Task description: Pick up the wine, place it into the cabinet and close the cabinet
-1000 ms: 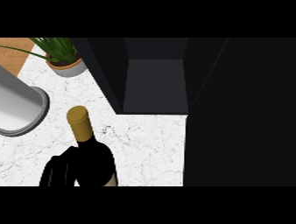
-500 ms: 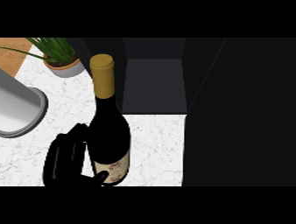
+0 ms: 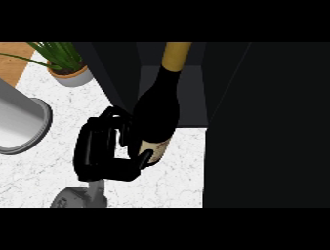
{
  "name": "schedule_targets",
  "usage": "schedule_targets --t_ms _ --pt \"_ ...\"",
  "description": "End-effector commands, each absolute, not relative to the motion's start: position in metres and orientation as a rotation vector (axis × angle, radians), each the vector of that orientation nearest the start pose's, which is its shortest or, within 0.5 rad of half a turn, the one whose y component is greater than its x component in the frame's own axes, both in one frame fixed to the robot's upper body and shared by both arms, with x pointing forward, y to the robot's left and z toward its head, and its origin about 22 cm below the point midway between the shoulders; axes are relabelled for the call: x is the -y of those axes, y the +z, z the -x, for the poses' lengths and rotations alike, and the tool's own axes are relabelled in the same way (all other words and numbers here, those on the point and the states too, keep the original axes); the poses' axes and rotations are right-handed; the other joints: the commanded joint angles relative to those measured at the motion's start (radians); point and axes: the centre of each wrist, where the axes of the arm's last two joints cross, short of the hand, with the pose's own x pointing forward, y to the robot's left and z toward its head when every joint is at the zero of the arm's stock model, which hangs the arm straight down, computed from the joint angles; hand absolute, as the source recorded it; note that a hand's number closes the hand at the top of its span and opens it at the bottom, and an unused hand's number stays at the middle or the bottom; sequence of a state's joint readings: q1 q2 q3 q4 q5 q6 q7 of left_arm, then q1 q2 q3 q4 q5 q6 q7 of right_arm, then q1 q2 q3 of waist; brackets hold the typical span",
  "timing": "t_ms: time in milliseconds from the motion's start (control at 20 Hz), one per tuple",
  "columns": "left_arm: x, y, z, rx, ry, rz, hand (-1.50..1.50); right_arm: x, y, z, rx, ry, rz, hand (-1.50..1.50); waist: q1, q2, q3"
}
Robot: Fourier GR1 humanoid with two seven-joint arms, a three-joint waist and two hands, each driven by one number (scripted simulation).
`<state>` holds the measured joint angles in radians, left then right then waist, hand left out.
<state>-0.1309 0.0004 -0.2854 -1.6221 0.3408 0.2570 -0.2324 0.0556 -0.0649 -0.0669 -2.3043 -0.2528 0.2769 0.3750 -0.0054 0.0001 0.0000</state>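
Observation:
The wine bottle [image 3: 157,105] is dark, with a gold foil neck and a pale label low on its body. It is off the counter, leaning up and to the right. Its neck lies in front of the open cabinet [image 3: 194,85], whose grey inside shows at the top centre. My left hand [image 3: 99,149] is shut on the bottle's lower body from the left. The fingers curl round the far side and the thumb crosses the label. My right hand does not show.
A wide black panel [image 3: 283,122] of the cabinet fills the right side. A large grey cylinder [image 3: 9,117] lies at the left on the white marble counter [image 3: 38,176]. A potted green plant [image 3: 67,73] stands at the back left.
The hand has carried the bottle up off the counter and to the right, towards the cabinet opening. The bottle now tilts and its neck reaches the view's top.

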Motion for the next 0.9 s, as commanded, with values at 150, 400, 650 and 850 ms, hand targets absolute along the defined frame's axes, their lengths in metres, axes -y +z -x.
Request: schedule_targets --t_ms 150,400,650,850 --pt "-0.113 0.05 -0.283 1.859 0.144 0.247 1.5 0.255 0.145 -0.18 1.896 0.245 -0.235 -1.5 -0.001 0.0 0.0" --pt "-0.111 0.029 -0.297 1.828 0.091 0.2 1.5 0.246 0.145 -0.173 1.914 0.242 -0.232 -1.5 -0.001 0.0 0.0" --pt "-0.089 0.009 -0.289 1.825 0.112 0.163 1.5 0.262 0.149 -0.171 1.905 0.23 -0.225 -1.5 -0.004 0.0 0.0" --pt "-0.084 0.004 -0.311 1.783 0.135 0.153 1.5 0.253 0.149 -0.172 1.905 0.263 -0.239 -1.5 -0.008 0.001 0.0"
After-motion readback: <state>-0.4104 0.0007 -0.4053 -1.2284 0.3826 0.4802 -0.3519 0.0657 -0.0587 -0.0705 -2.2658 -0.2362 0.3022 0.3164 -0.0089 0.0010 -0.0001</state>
